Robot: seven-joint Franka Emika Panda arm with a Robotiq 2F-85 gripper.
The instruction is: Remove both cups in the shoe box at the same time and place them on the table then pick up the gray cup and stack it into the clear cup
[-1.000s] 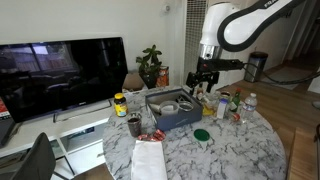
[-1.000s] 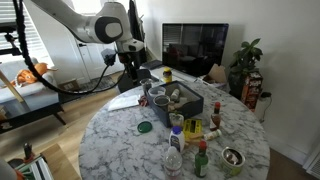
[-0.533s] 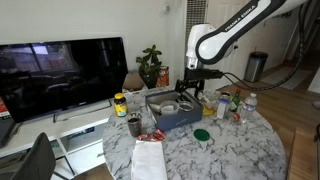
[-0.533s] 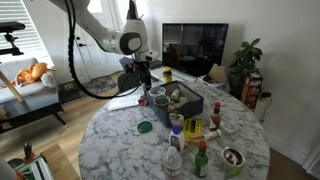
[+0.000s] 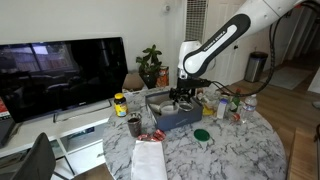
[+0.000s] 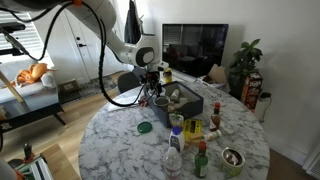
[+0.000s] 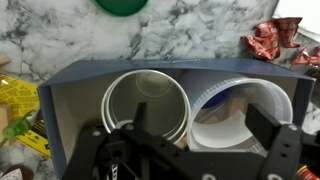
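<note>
The pincer (image 7: 200,128) hung wide open, empty, over the shoe box (image 7: 70,80), gray cup (image 7: 145,100) right beside clear cup (image 7: 240,115) inside, both likely light, best pinched gently across their adjoining rims.

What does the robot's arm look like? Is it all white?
Mostly. The arm is made of smooth, rounded white segments with dark joints, and a black cable loops beside it. The gripper is black, with two chunky fingers.
</note>
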